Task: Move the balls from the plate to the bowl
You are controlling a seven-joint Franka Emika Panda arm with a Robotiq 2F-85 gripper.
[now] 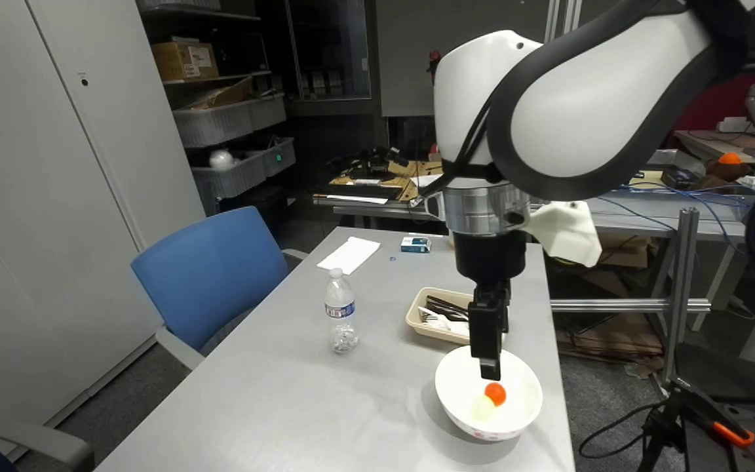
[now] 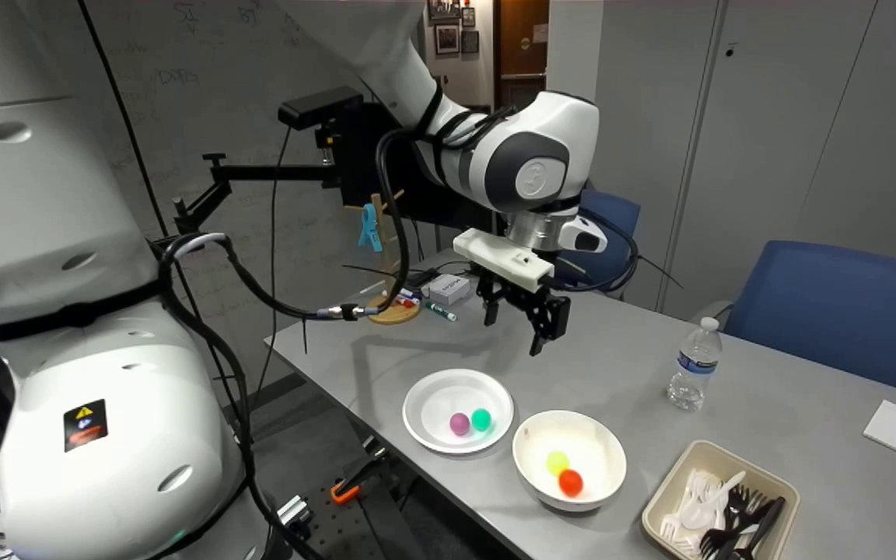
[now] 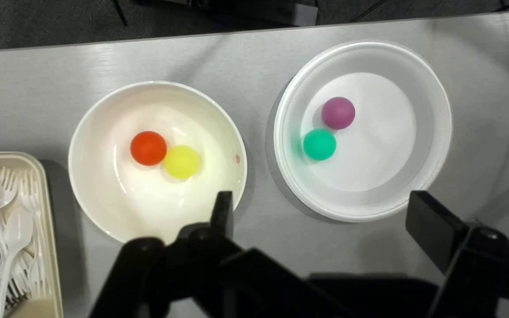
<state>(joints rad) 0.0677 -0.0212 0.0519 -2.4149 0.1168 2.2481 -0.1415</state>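
The round white plate (image 2: pixel 428 400) holds a purple-pink ball (image 2: pixel 460 424) and a green ball (image 2: pixel 481 420), which touch or nearly touch in the wrist view (image 3: pixel 329 129). The round white bowl (image 2: pixel 610 451) stands beside it. In the bowl lie an orange-red ball (image 2: pixel 570 484) and a yellow ball (image 2: pixel 557 463), side by side. The bowl also shows in the wrist view (image 3: pixel 100 190), left of the plate (image 3: pixel 378 132). My black gripper (image 2: pixel 513 334) is open and empty above the table, roughly over the plate and bowl. In the wrist view its fingers (image 3: pixel 320 198) are wide apart. An exterior view shows the bowl (image 1: pixel 446 387) without the plate.
A cream rectangular tray (image 2: pixel 658 498) of plastic cutlery stands beside the bowl. A water bottle (image 2: pixel 694 365) stands upright nearby. Markers, a small white box (image 2: pixel 448 289) and a wooden stand (image 2: pixel 397 311) are at the far end. The table edge (image 3: pixel 254 33) runs close by the plate.
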